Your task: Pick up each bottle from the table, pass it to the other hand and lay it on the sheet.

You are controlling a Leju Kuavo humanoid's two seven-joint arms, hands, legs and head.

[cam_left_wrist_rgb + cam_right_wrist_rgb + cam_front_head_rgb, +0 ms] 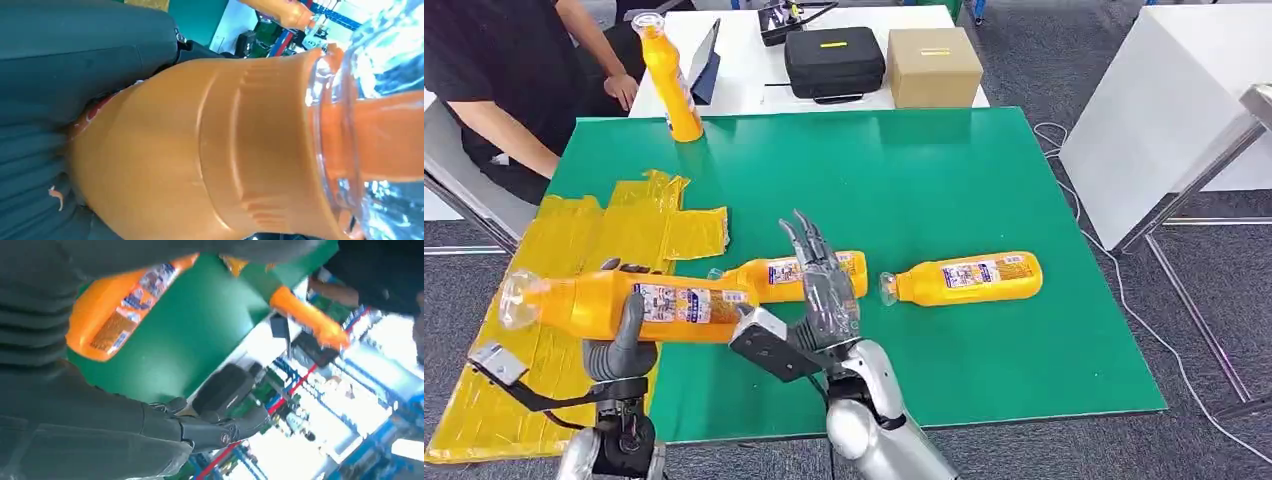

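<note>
My left hand grips an orange bottle held level above the yellow sheet, its clear cap pointing left. That bottle sits close against my left hand in the left wrist view. My right hand is open with fingers stretched out, just right of the held bottle and over a second orange bottle lying on the green mat. A third bottle lies to the right. A further bottle stands upright at the mat's far left corner. In the right wrist view my right hand shows above a lying bottle.
A person in black sits at the far left with a hand near the upright bottle. Behind the mat a white table carries a black case, a cardboard box and a laptop. A white table stands right.
</note>
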